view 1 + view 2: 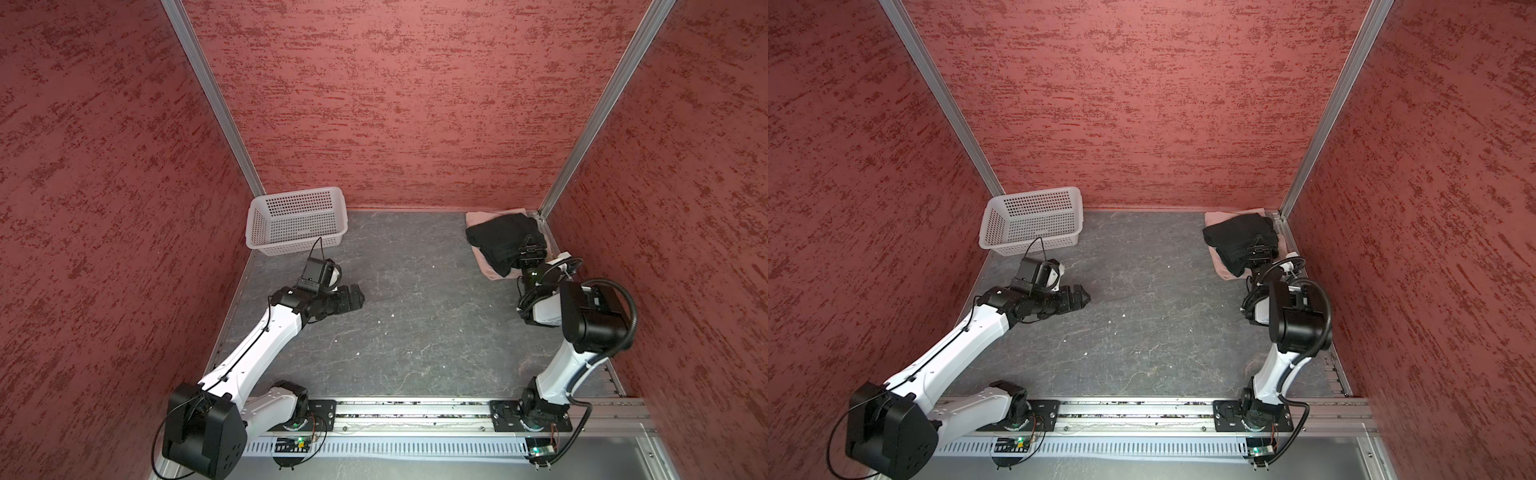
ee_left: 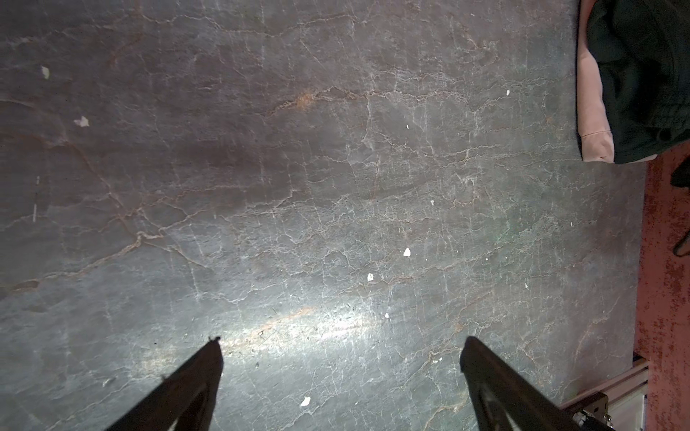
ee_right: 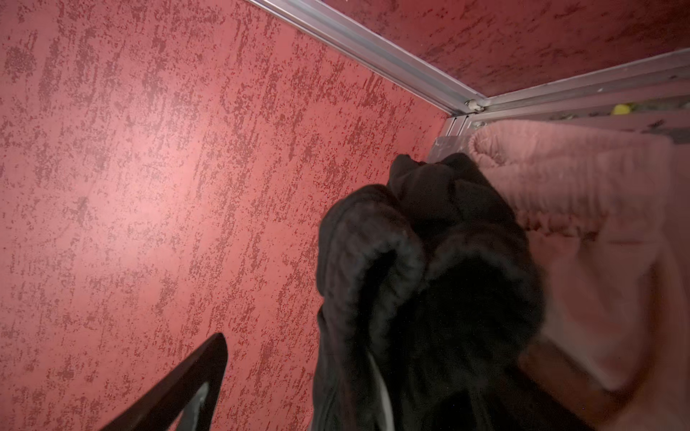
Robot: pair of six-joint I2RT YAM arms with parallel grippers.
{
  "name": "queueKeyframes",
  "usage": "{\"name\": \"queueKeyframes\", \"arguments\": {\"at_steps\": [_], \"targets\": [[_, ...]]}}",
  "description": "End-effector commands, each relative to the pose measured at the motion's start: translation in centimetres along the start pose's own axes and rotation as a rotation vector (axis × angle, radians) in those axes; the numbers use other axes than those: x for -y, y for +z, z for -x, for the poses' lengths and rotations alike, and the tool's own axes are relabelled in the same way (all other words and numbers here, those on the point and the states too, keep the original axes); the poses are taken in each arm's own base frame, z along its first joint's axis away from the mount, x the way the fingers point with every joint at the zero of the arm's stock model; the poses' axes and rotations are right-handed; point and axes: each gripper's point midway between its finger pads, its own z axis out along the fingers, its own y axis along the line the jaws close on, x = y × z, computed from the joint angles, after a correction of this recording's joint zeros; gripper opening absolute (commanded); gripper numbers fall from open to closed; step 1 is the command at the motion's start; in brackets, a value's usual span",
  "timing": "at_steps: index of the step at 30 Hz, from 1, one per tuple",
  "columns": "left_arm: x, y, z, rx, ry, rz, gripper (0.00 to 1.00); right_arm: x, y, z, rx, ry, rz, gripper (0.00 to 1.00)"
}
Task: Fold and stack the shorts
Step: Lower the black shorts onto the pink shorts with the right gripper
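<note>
Right pincer [image 1: 529, 243], jaws wide and gripping nothing, sits over the folded black shorts [image 1: 500, 237] stacked on the pink shorts [image 1: 489, 269] in the far right corner of the bench [image 1: 415, 311]; lifting straight up should keep the folds from dragging loose.

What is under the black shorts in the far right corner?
Dusty pink cloth shorts lie under the black cloth shorts; pink edges show at the far side and along the near side. The black pair covers their middle, so the rest is hidden.
</note>
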Motion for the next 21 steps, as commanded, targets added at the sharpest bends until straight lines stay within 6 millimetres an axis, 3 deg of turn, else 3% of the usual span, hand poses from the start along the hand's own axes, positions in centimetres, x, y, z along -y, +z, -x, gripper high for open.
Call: {"name": "queueKeyframes", "arguments": {"at_steps": [1,5,8,11,13,16,17,21], "targets": [[0.4,-1.5,1.5,0.057,0.036,-0.012,0.99,1.9,-2.4,0.5,-0.002,-0.067,-0.147,0.99],[0.3,-2.9,3.0,0.118,0.054,-0.001,0.99,-0.6,-5.2,1.9,-0.028,-0.206,-0.186,0.99],[-0.1,-3.7,4.0,0.175,0.072,0.029,0.99,-3.8,-6.3,1.8,-0.128,-0.373,-0.166,0.98],[-0.5,-4.2,4.7,0.236,0.078,0.041,0.99,-7.2,-5.9,0.8,-0.257,-0.507,-0.092,0.84],[-0.4,-4.4,5.2,0.275,0.078,0.028,0.99,-8.7,-4.6,-0.3,-0.315,-0.552,-0.022,0.62],[-0.2,-4.5,5.7,0.317,0.078,0.003,0.99,-10.4,-1.0,-2.8,-0.426,-0.542,0.096,0.05],[-0.3,-4.5,5.8,0.323,0.076,0.001,0.99,-10.2,0.7,-4.1,-0.474,-0.518,0.126,0.0],[-0.5,-4.6,5.8,0.328,0.074,0.006,0.99,-10.8,5.9,-7.0,-0.598,-0.427,0.226,0.0]]}}
